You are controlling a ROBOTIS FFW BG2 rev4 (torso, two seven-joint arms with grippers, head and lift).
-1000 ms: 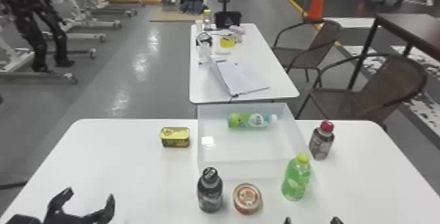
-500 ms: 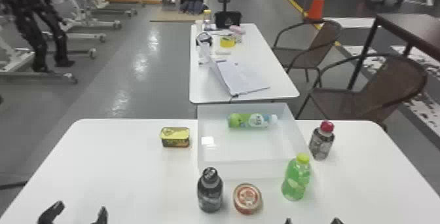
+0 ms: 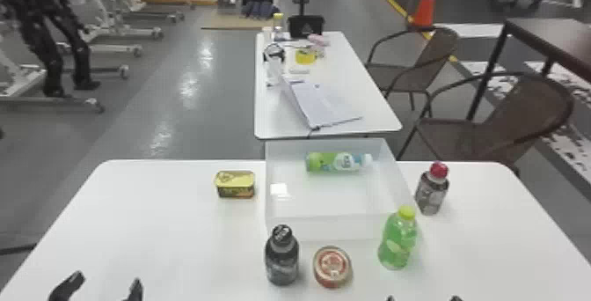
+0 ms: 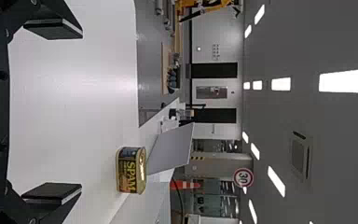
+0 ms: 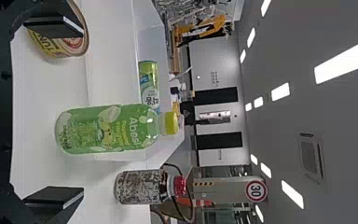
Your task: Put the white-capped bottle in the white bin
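Well, the white-capped bottle [image 3: 338, 162] lies at twelve o'clock in the white bin [image 3: 325, 227] on the table [image 3: 176, 229]. Head view: left claw [image 3: 108, 278], eight o'clock, spread; right claw [image 3: 423, 298], five, spread; floor chair [image 3: 433, 53], two.

White table [image 3: 176, 234], rounded far corners. Directly on it: white bin [image 3: 325, 227], open-topped, at far edge; yellow rectangular tin [image 3: 235, 185], left of bin; upright, black-capped bottle [image 3: 282, 258], round tin [image 3: 332, 267] beside it; upright, green bottle [image 3: 397, 240] and red-capped bottle [image 3: 432, 192], toward right.
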